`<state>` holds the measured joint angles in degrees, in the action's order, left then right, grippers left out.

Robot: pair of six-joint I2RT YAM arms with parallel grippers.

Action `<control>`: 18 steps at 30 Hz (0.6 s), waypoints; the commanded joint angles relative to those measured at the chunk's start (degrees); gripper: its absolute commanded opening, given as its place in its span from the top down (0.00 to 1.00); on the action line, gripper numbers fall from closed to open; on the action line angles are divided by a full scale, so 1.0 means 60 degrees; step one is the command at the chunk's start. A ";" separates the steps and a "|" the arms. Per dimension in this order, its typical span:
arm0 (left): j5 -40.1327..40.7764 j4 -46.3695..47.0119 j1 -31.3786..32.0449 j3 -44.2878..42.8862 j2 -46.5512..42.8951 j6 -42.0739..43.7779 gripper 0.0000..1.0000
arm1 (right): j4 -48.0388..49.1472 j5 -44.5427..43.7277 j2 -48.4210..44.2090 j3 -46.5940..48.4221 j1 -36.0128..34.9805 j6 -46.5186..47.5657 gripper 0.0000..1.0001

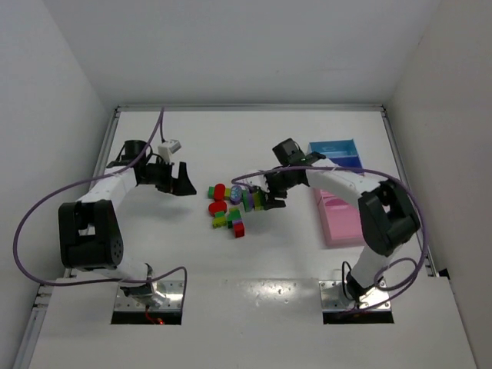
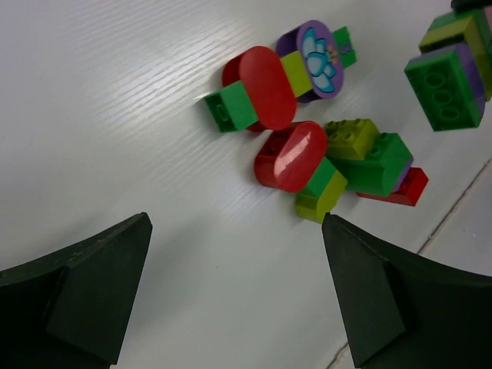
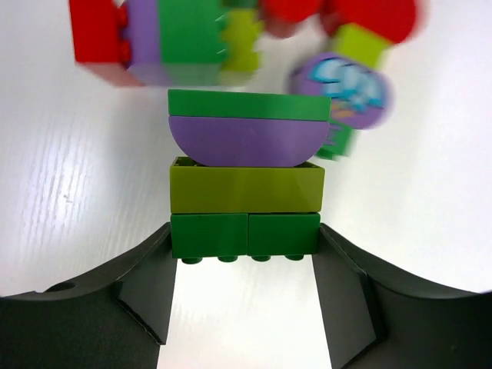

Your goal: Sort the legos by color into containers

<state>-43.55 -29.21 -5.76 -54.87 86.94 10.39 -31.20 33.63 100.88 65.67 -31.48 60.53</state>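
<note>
**Brick stack point(image 3: 244, 165) clamped in the right claw point(image 3: 244, 234).**
You find the stack at the right edge of the loose bricks point(image 1: 224, 209), mid-table point(image 1: 307, 261). The left claw point(image 2: 235, 219) hangs wide open left of them. The pink tray point(image 1: 340, 223) and blue tray point(image 1: 335, 151) lie further right.

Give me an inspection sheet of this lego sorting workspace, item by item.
Surface: white table, no spills seen.
Job's things: legos piled mid-table, unsorted; blue tray and pink tray at right, no bricks visible inside.
Clutter: nothing seen.
Grippers: left claw open beside the pile; right claw closed on a green brick at the pile's edge.
Cables: purple cable loops from each arm.
Surroundings: white walls on three sides.
</note>
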 commanded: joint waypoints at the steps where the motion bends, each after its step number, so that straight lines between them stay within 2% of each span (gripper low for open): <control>1: -0.0753 0.0138 0.0256 0.0137 -0.0515 0.0405 0.00 | 0.0630 0.0403 -0.1021 -0.0148 0.0047 -0.1344 0.71; 7: -0.2655 -0.0447 0.0345 -0.0067 -0.0764 0.0538 0.00 | 0.1857 -0.0681 -0.2207 -0.0501 -0.0230 -0.2234 0.71; 8: -0.3224 -0.0681 0.0345 -0.0170 -0.0604 0.0538 0.00 | 0.2020 -0.1031 -0.2209 -0.0588 -0.0376 -0.2382 0.71; 12: -0.4136 -0.0946 0.0695 -0.0697 -0.0324 0.0056 0.00 | 0.2578 -0.1824 -0.2429 -0.0501 -0.0801 -0.2866 0.72; 18: -0.4402 -0.0947 0.1383 -0.1254 -0.0003 -0.0589 0.00 | 0.2915 -0.2366 -0.2341 -0.0121 -0.1489 -0.3350 0.72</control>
<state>-65.04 -34.70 0.80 -59.68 85.84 8.62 -17.72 21.89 88.29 62.43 -38.48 43.83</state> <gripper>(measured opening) 1.000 0.644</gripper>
